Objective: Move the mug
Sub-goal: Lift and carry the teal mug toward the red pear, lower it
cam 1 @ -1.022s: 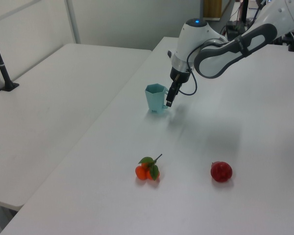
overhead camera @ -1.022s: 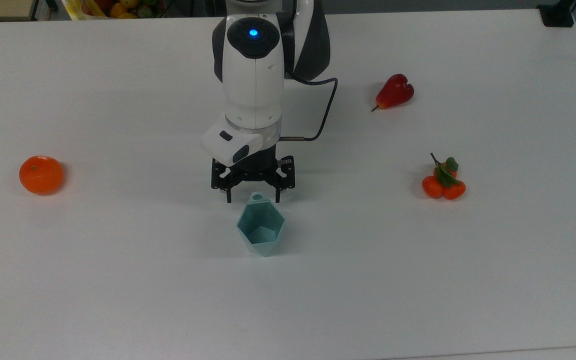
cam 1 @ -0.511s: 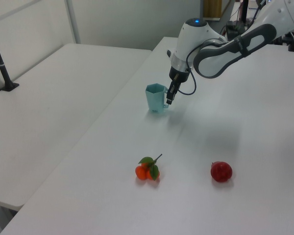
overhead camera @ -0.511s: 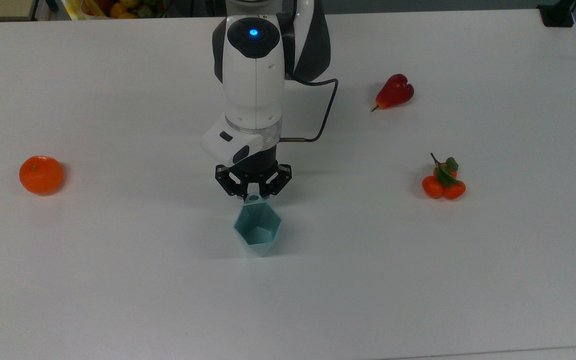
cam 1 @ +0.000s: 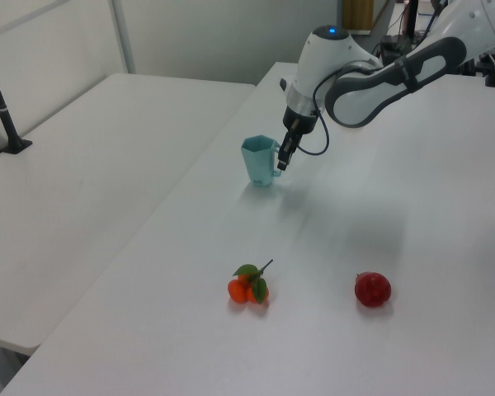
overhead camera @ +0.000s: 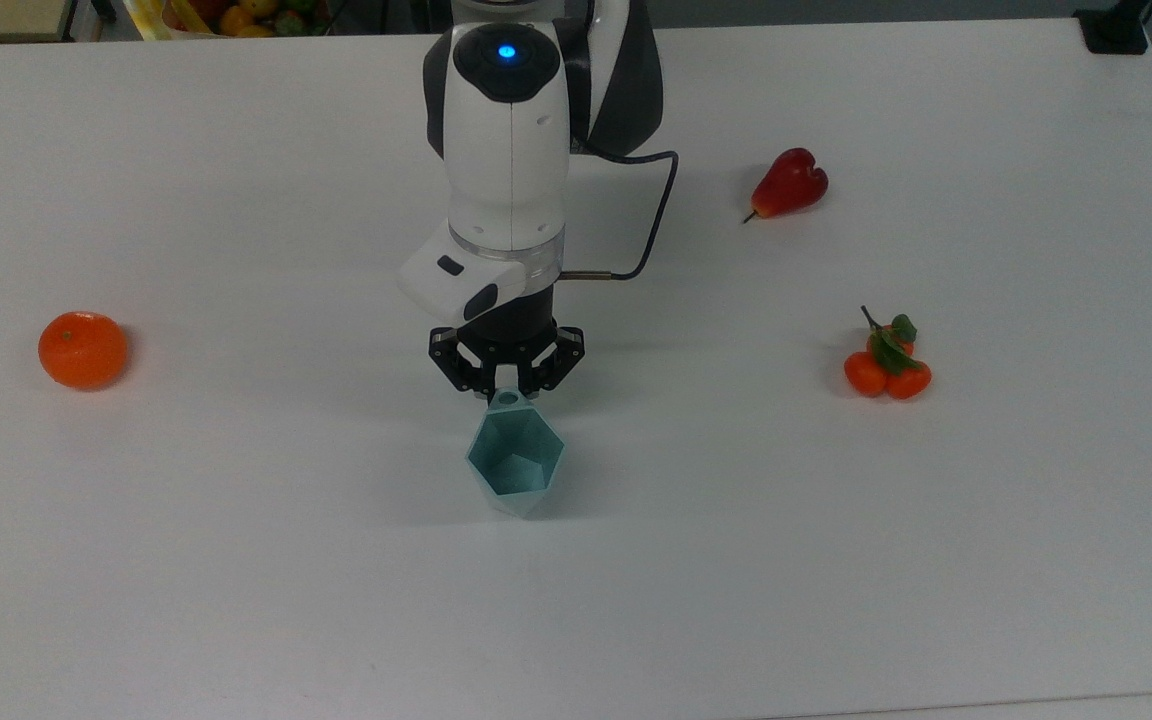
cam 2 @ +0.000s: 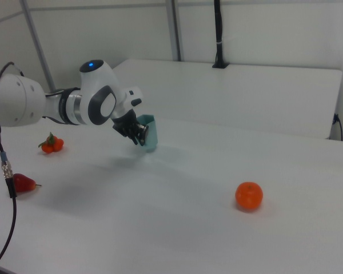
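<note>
While clamped by jaws, mug (overhead camera: 515,465) still at table level.

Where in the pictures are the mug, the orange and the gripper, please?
mug (overhead camera: 516,460): top view, on its inner wall.
orange (overhead camera: 82,349): top view, on the middle of its peel.
gripper (overhead camera: 507,393): top view, midway between the fingertips, at the mug's tab.

Top view overhead, left and right views oblique from opposite table (overhead camera: 236,600) sides.
</note>
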